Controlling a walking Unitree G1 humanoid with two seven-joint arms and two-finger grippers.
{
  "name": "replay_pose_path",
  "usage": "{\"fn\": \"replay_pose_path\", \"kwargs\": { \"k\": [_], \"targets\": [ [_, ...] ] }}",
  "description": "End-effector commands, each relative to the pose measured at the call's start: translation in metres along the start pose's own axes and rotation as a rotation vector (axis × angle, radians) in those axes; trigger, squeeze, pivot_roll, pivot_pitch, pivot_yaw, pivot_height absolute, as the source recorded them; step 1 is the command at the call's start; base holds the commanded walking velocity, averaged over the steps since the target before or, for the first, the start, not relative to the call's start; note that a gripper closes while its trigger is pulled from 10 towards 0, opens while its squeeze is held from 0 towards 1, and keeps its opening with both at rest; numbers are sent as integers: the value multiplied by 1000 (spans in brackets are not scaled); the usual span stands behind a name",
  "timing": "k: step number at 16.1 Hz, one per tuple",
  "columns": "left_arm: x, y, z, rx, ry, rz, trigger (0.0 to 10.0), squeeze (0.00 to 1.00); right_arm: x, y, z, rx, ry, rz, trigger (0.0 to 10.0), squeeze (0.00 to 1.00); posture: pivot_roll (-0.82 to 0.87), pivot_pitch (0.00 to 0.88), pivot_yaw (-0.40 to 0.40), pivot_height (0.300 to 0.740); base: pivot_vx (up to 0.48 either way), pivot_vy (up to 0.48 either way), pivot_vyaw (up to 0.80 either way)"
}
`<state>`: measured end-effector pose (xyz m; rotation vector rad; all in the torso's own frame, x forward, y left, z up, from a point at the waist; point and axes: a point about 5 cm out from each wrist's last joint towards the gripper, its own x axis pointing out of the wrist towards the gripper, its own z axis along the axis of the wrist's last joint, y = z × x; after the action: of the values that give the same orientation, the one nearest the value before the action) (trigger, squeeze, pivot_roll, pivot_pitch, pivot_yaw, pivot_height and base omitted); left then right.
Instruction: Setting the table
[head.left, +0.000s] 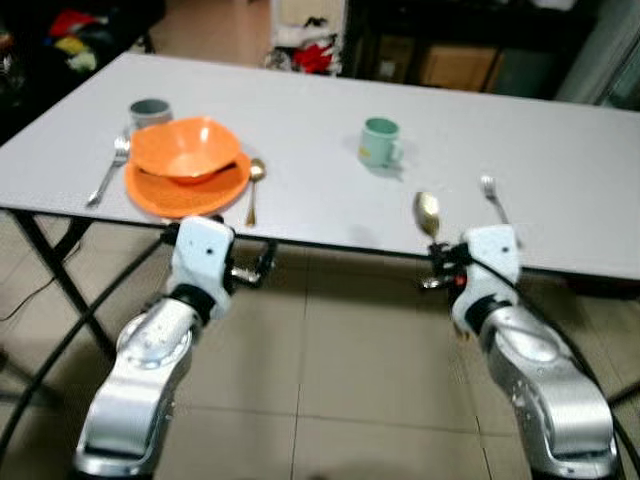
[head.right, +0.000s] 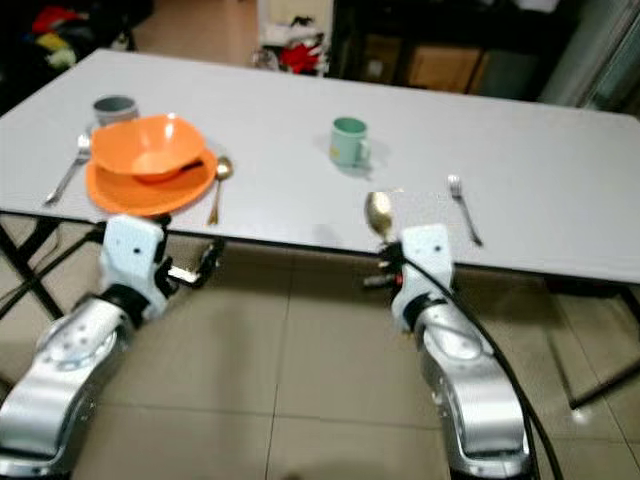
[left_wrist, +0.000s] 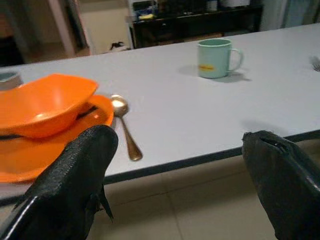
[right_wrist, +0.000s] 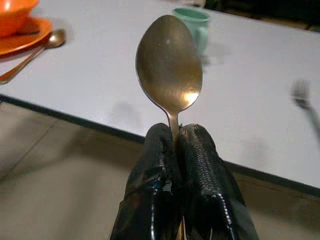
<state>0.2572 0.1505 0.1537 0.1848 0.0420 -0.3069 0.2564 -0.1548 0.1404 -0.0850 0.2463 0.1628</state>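
From where I stand, one place at the white table (head.left: 330, 110) looks already laid: an orange bowl (head.left: 184, 148) sits on an orange plate (head.left: 186, 188), with a fork (head.left: 108, 170) lying just to its left, a gold spoon (head.left: 253, 186) just to its right and a grey cup (head.left: 150, 109) behind it. The cutlery flanks the plate the way a setting should, which I take as the pattern for the second place.

That second place is half done. A green mug (head.left: 381, 141) stands further along the table, and a second fork (head.left: 493, 199) lies near the front edge on the robot's right. Between them the tabletop is bare, room I would guess is meant for a plate.

The right gripper (right_wrist: 175, 145) has its black fingers (right_wrist: 200, 160) pinched tight on the handle of a spoon (right_wrist: 169, 65), the bowl of it standing upright above the fingertips. It hangs just off the near table edge, beside the fork. Gripping high on the handle leaves the bowl end free, which should make it easy to lay flat. I judge the next step is to set it down by that fork, parallel to it and clear of the edge so it cannot tip off.

The left gripper (left_wrist: 175, 165) holds nothing; its fingers (left_wrist: 75, 175) are spread wide just off the table edge in front of the orange plate, seemingly waiting.
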Motion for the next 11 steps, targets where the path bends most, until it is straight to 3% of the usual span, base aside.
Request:
{"fn": "replay_pose_path", "kwargs": {
  "k": [1,11],
  "targets": [
    [-1,1,3,7,-6,-1,10000,51,1,0,1,-5,3,-4,10000,0,109,0,-47,740,289,0,800],
    [-2,6,3,14,1,3,10000,51,4,6,0,-17,-2,26,10000,0,120,0,-48,740,291,0,58]
  ]
}}
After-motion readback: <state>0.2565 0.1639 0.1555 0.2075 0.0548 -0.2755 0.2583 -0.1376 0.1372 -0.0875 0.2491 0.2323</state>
